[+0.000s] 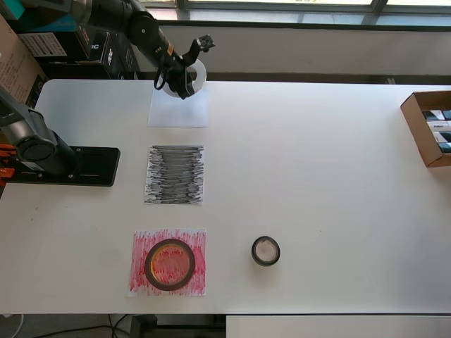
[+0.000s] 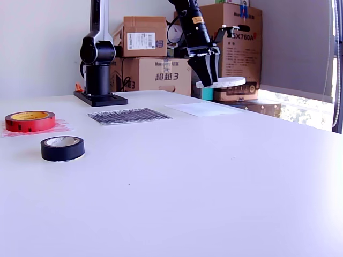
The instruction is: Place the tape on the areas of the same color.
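My gripper (image 1: 182, 83) (image 2: 209, 72) is shut on a white tape roll (image 1: 198, 72) (image 2: 228, 81) and holds it in the air above the far edge of the plain white sheet (image 1: 178, 111) (image 2: 203, 108). The red tape roll (image 1: 149, 264) (image 2: 29, 120) lies flat on the red scribbled sheet (image 1: 139, 285) (image 2: 60, 128). A black tape roll (image 1: 254, 251) (image 2: 62, 149) rests on the bare table, to the right of the red sheet in the overhead view. Nothing lies on the black scribbled sheet (image 1: 175, 174) (image 2: 128, 115) between the other two.
The arm's black base plate (image 1: 70, 165) (image 2: 100, 99) sits at the overhead view's left edge. An open cardboard box (image 1: 423, 127) stands at the table's right edge. Stacked cartons (image 2: 155, 75) rise behind the table in the exterior view.
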You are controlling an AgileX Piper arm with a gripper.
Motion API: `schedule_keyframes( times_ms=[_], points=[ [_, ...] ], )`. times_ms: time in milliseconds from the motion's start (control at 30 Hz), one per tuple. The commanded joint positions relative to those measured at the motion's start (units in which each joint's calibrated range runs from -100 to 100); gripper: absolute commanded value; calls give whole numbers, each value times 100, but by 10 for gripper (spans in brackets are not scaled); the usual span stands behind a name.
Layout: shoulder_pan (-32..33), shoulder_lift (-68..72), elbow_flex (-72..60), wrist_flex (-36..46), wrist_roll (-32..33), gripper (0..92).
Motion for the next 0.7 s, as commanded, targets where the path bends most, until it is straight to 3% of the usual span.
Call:
schedule_keyframes(
  times_ms=[0,667],
  points=[
    [-173,-30,141,-48,-126,0],
    [-567,-30,723,-498,-438,0]
  ],
)
